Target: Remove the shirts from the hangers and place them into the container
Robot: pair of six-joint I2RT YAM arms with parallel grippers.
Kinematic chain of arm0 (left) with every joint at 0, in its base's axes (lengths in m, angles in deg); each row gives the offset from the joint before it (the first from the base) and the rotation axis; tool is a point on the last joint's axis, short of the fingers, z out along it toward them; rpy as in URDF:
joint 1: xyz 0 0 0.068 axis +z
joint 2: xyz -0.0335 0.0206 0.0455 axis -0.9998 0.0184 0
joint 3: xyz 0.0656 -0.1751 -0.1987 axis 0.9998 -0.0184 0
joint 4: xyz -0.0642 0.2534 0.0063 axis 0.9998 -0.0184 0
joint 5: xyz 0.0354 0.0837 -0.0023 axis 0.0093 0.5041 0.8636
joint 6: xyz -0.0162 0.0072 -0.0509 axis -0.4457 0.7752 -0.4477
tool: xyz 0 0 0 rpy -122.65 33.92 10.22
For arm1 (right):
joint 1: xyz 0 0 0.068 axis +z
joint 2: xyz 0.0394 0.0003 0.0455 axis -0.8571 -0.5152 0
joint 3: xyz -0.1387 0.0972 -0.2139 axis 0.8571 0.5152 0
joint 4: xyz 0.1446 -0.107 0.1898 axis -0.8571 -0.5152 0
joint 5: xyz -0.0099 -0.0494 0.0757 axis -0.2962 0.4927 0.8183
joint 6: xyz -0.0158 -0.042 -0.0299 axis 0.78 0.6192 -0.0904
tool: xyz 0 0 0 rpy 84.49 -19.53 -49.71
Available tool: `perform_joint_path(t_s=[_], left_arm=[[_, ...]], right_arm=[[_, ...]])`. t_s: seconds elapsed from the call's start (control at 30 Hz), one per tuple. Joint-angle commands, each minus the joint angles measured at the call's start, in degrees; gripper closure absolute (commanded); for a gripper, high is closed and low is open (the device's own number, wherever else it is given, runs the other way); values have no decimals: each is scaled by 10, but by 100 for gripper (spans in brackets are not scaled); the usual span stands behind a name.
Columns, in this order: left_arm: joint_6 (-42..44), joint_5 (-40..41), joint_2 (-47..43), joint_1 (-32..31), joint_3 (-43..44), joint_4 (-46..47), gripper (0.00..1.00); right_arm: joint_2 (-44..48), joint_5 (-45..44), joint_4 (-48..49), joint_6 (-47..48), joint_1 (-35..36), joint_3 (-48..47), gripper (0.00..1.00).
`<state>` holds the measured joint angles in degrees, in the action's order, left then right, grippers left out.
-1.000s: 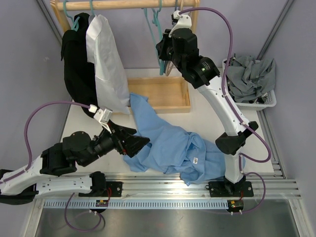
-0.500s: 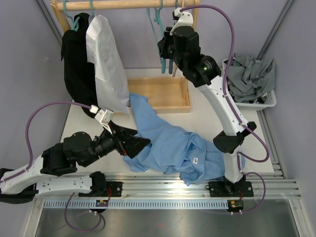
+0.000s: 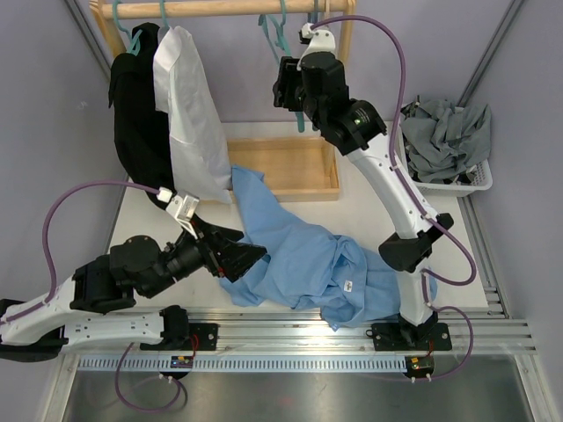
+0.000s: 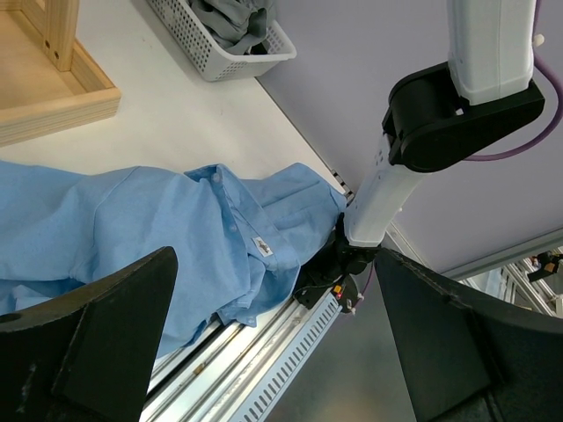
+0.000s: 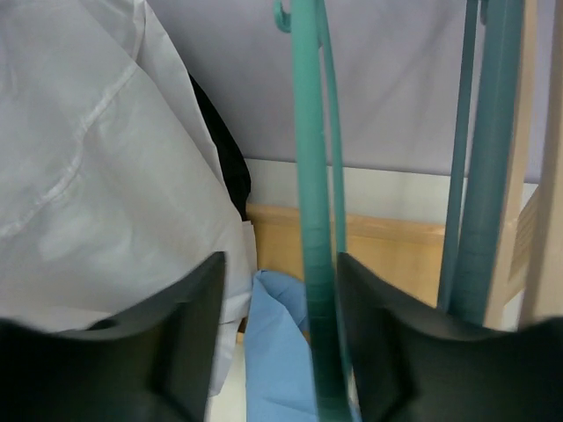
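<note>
The right gripper (image 5: 280,299) is up at the rack's rail (image 3: 220,9), its jaws spread around a bare teal hanger (image 5: 315,220) that runs through the gap, close against one finger but not clamped. The light blue shirt (image 3: 308,259) lies off any hanger, spread loosely over the tabletop (image 3: 369,211) between the two arm bases, well apart from the container (image 3: 479,180) at the right edge, which already holds a heaped grey shirt (image 3: 444,136). The left gripper (image 4: 273,290) is held high just beside the blue shirt's near edge, jaws wide apart and holding nothing. The white shirt (image 3: 189,114) and black shirt (image 3: 136,105) hang on the rail at the left. The step in hand looks like the gap between freeing the blue shirt and stowing it. The next move probably calls for the right gripper to draw clear of the hanger without snagging it, then for one arm to pinch the blue shirt where the cloth bunches and carry it to the container. As that basket is small and part full, the shirt will likely need pressing down so that it does not spill over the rim.
</note>
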<state>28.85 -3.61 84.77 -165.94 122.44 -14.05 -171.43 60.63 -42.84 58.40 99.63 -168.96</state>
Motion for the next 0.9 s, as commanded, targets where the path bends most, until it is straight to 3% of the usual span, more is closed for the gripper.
perform_joint_path(t_s=[0.0,0.17,0.27,0.3,0.43,0.57,0.7,0.87], left_arm=[[2,15,-7,-4,-2,22,1],[11,19,5,-4,-2,17,1],[12,25,10,-4,-12,15,1],[10,28,11,-4,-16,14,1],[4,35,-3,-5,-33,9,1],[-4,44,-19,-5,-40,-4,1],[-13,50,-32,-5,-48,-9,1],[-22,42,-30,-5,-54,-9,1]], right_arm=[[82,-12,21,48,21,47,33],[204,-11,47,114,78,158,27],[325,-19,25,102,130,276,24],[354,-35,23,95,163,362,23],[490,-75,17,-19,209,609,17],[599,-77,2,-147,211,851,13],[640,-84,19,-241,211,995,11],[595,-64,65,-305,211,1081,9]])
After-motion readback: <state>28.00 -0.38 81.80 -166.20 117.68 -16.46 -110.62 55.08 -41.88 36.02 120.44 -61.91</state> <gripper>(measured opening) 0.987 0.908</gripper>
